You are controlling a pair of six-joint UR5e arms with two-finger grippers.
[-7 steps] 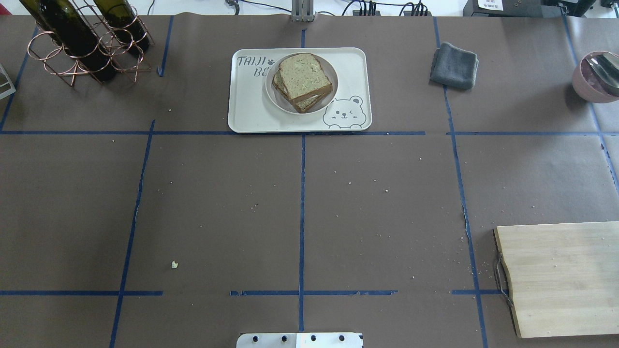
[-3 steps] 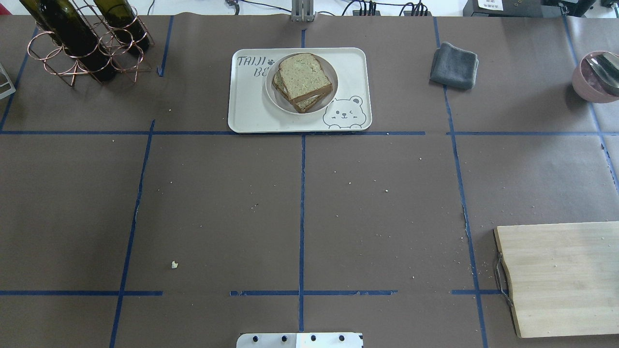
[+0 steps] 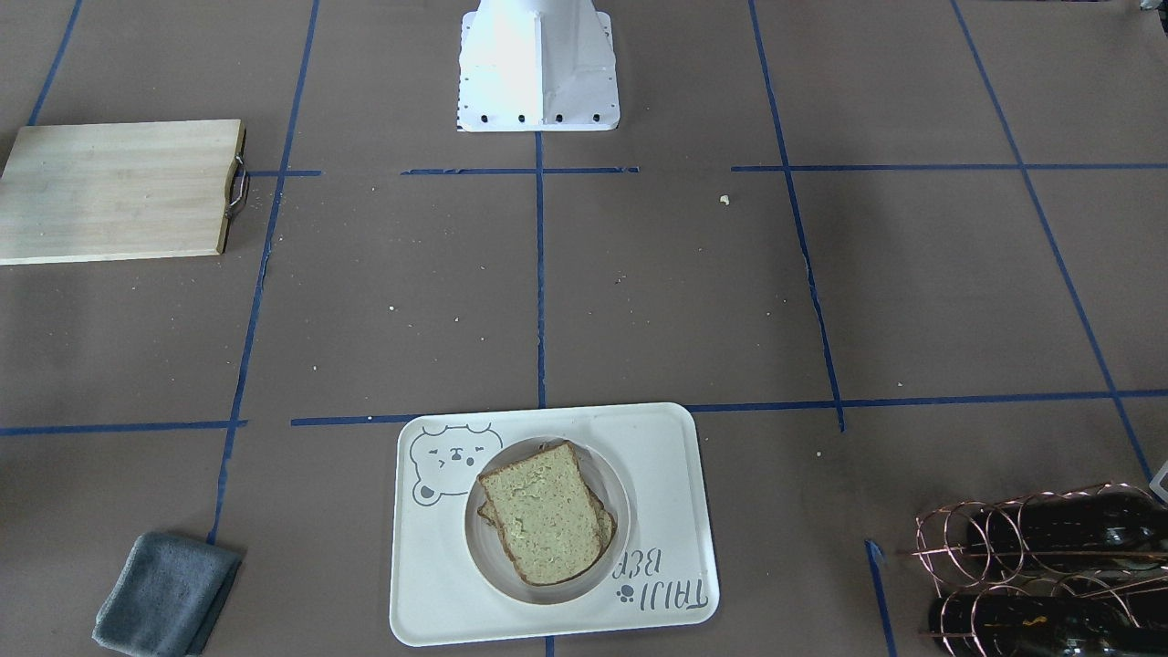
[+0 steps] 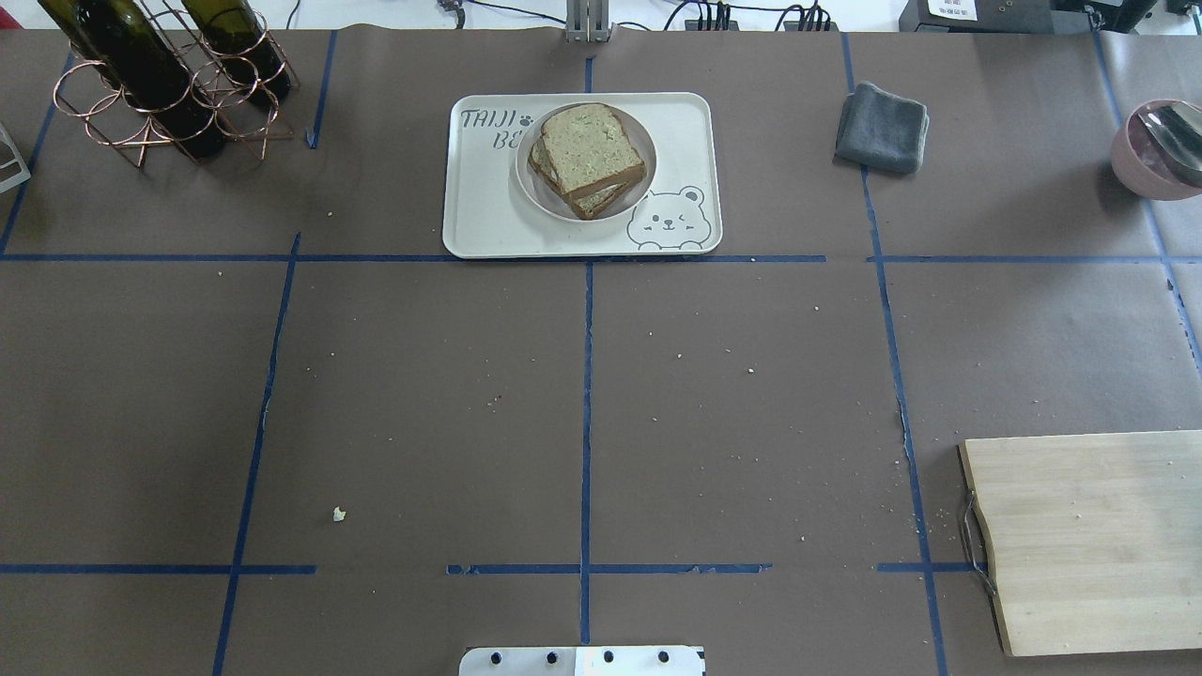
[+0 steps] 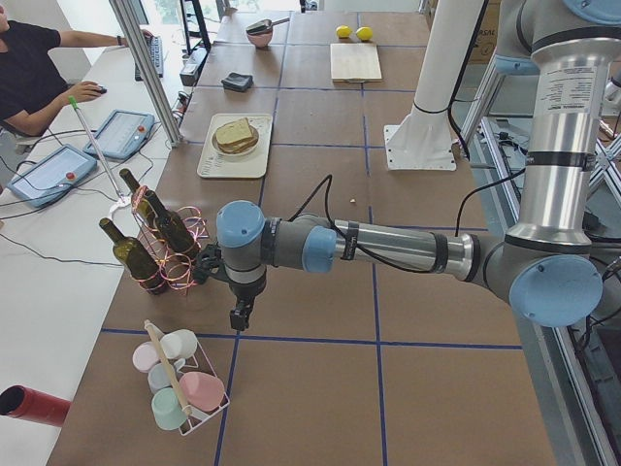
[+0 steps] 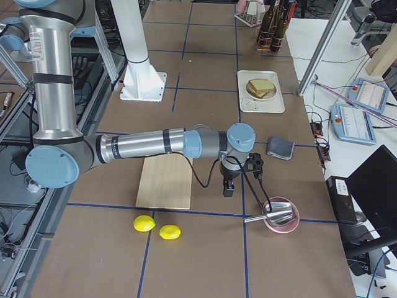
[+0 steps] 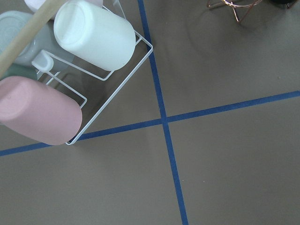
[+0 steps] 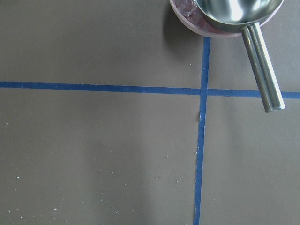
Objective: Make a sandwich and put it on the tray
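Sandwich (image 4: 590,158) sits plated on the tray (image 4: 479,216) at twelve o'clock, top slice skewed, so a knock could slide it; left gripper (image 5: 240,316) and right gripper (image 6: 228,188) hang at nine and three, both empty, opening impossible to tell.

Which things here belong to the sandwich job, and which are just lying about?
Job: sandwich, plate, tray.
Lying about: cutting board, grey cloth, wine bottles, pink bowl, lemons, cups.
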